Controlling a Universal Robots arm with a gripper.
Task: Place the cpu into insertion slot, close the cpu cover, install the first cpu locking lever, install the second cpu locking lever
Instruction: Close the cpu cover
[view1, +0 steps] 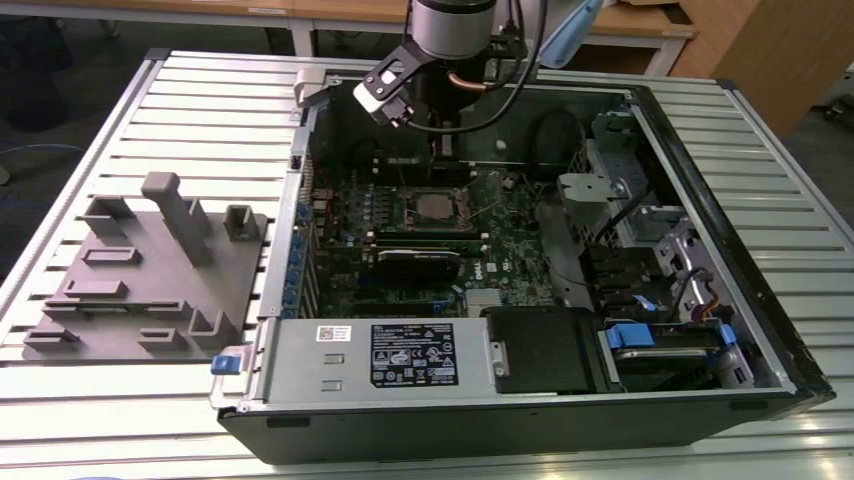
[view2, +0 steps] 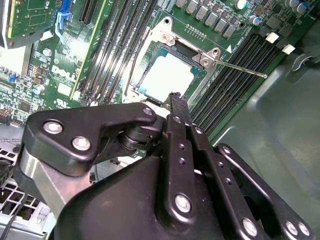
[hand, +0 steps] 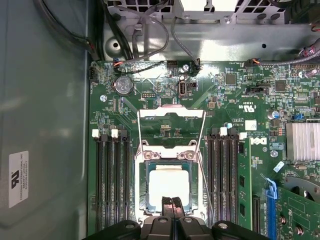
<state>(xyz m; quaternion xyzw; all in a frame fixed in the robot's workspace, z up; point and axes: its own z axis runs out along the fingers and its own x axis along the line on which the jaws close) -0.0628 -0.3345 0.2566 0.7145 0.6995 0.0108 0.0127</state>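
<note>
Pale slatted metal formed the surface (view1: 134, 110), and on it lay an open black computer case (view1: 534, 425) with a grey moulded fixture tray (view1: 147, 270) at the exterior view's left. At the upper centre of that view the arm reached down into the case over the green motherboard (hand: 230, 100). The small flat square cpu (hand: 167, 182) with its silver-grey metal top already sat inside the insertion slot (hand: 145, 172), the dark square socket with a silvery rim. So placing looked done, and closing seemed to be the step in hand. The cpu cover (hand: 170, 113), a thin silvery frame plate with a square window, stood tipped back open beyond the slot. A thin wire locking lever (view2: 245, 70) stuck out unlatched to one side. The black tool (hand: 173, 202) hung over the near edge of the cpu with its two fingers pressed together and nothing visible between them. Closing the cover would likely call for catching that thin frame cleanly without nudging the seated chip. The fingertips hid the cpu's near edge, so contact or hover could not be told. The second lever was hard to separate from the socket's metalwork, and the tool's linkage hid the board beneath it.
</note>
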